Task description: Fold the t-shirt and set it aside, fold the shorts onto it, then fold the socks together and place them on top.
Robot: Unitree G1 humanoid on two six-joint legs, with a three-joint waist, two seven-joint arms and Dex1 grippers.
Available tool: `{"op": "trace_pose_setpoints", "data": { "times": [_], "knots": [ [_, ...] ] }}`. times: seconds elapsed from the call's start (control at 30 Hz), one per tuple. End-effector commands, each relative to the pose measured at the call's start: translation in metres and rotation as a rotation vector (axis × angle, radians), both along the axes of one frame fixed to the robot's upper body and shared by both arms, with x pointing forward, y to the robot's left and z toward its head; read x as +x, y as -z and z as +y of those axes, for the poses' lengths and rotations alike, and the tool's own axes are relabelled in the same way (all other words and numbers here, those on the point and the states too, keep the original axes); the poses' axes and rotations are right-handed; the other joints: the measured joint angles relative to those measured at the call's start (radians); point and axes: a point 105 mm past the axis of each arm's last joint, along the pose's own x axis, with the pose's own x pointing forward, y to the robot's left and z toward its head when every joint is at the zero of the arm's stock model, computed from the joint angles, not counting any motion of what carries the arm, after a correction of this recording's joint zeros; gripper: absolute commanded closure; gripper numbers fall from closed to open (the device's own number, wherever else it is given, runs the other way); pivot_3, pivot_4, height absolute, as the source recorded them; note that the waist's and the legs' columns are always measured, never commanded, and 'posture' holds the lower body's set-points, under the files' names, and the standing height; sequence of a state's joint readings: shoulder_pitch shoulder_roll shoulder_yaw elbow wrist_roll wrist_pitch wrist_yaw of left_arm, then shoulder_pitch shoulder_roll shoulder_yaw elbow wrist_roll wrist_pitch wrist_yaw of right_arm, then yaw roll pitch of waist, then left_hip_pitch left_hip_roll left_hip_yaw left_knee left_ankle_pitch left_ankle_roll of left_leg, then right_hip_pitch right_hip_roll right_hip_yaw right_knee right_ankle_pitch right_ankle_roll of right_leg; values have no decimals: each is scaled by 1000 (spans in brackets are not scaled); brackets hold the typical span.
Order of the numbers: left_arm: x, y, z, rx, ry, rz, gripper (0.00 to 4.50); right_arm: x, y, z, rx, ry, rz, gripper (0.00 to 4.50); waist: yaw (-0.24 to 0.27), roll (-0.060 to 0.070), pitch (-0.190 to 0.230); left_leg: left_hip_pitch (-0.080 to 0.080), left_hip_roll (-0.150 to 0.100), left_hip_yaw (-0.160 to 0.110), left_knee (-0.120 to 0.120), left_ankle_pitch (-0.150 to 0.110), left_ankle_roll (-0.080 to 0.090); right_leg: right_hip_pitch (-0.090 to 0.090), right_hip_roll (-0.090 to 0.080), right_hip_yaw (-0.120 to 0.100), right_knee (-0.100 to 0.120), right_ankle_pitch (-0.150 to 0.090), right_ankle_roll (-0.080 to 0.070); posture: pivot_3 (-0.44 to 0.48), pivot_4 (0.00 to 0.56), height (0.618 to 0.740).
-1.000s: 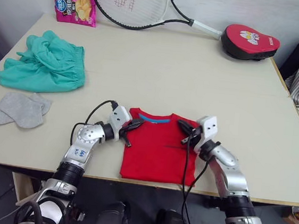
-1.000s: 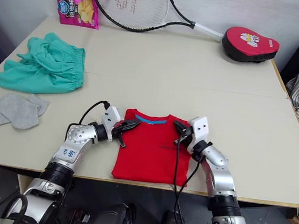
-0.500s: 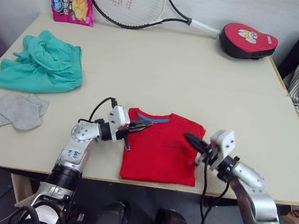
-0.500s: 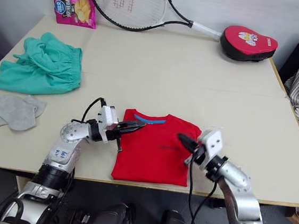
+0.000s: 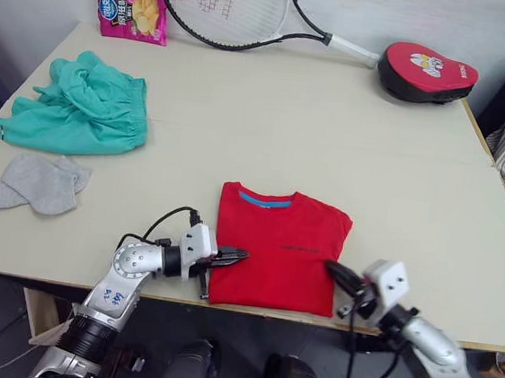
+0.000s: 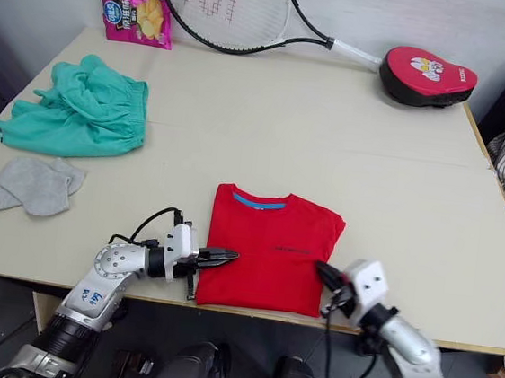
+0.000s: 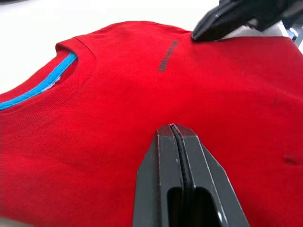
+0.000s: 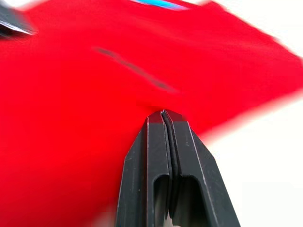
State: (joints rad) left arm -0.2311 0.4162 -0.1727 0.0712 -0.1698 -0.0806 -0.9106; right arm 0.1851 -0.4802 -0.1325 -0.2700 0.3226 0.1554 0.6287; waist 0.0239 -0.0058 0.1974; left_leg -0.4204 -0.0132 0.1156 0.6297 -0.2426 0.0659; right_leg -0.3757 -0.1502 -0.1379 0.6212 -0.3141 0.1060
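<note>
t-shirt (image 5: 277, 259) lies folded between left hand (image 5: 238, 256) and right hand (image 5: 334, 271).

A home room: tennis racket (image 5: 219, 5) and crisp packet (image 5: 131, 7) on table (image 5: 331, 125).

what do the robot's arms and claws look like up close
Both arms are silver-grey metal with black joint bands. Each wrist carries a white boxy block, and a loose black cable loops from it along the arm. The left claw and right claw each have two slim black tapered fingers. The left forearm bears small blue markings.
</note>
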Motion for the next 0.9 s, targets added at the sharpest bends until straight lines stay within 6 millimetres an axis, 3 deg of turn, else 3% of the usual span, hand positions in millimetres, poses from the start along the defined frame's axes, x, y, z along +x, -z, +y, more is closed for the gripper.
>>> {"op": "trace_pose_setpoints", "data": {
  "times": [0.03, 0.07, 0.17, 0.27, 0.4, 0.43, 0.53, 0.63, 0.8, 0.9],
  "knots": [
    [5, 1, 7, -9, -18, 5, 4487, 4, -22, -29, 100, 53, 0, 4500, 0, 1, 0, 0, 0, 0, 0, 0, 0, 0, 0, 0, 0, 0, 0, 0, 150, 740],
    [4, 1, 6, -16, -8, 6, 4487, 6, -30, -32, 150, 49, 5, 4500, 0, 1, 0, 0, 0, 0, 0, 0, 0, 0, 0, 0, 0, 0, 0, 0, 150, 740],
    [2, 0, 5, -24, 13, 6, 4500, 5, -41, -30, 253, -34, 93, 3891, -1, 1, -1, 0, 1, 1, 0, 0, 1, 0, 0, 1, 0, 0, -1, 0, 150, 740],
    [2, -1, 4, -27, 23, 4, 4500, 1, -38, -22, 329, -136, 304, 2919, 0, 1, -1, 0, 2, 1, 1, -1, 2, 0, 0, 0, 0, 0, -1, 0, 150, 740],
    [4, -1, 3, -23, 30, 1, 4500, -27, -33, -8, 429, -336, 757, 1519, -1, 2, -1, 0, 2, 1, 2, -2, 5, 1, -1, 0, -1, 0, -1, 0, 150, 740],
    [4, -1, 2, -22, 31, 0, 4500, -30, -32, -7, 424, -348, 822, 1157, -1, 2, -1, 0, 2, 1, 2, -3, 13, 1, -1, 0, -1, 1, -1, 0, 150, 740],
    [4, -1, 2, -22, 34, -4, 4500, -30, -27, -5, 410, -352, 908, 136, 0, 2, -1, 0, 3, 1, 2, -4, 15, 1, -1, -1, -2, 1, -2, 0, 150, 740],
    [4, -1, 2, -20, 37, -6, 4500, -21, -17, 0, 402, -313, 950, 26, 0, 1, -1, -1, 3, 1, 3, -5, 13, 1, -1, -1, -3, 1, -2, 0, 150, 740],
    [6, 0, 2, -20, 31, -11, 4500, -8, -9, 23, 380, -328, 975, 26, -7, -4, -4, 0, 5, 1, 3, -7, 9, 2, 0, -3, -3, 2, -3, 0, 150, 740],
    [7, 1, 1, -18, 28, -16, 4500, 0, -7, 33, 374, -325, 959, 624, -8, -4, -6, 0, 6, 2, 4, -7, 8, 2, 1, -3, -3, 2, -3, 0, 150, 740]
  ]
}}
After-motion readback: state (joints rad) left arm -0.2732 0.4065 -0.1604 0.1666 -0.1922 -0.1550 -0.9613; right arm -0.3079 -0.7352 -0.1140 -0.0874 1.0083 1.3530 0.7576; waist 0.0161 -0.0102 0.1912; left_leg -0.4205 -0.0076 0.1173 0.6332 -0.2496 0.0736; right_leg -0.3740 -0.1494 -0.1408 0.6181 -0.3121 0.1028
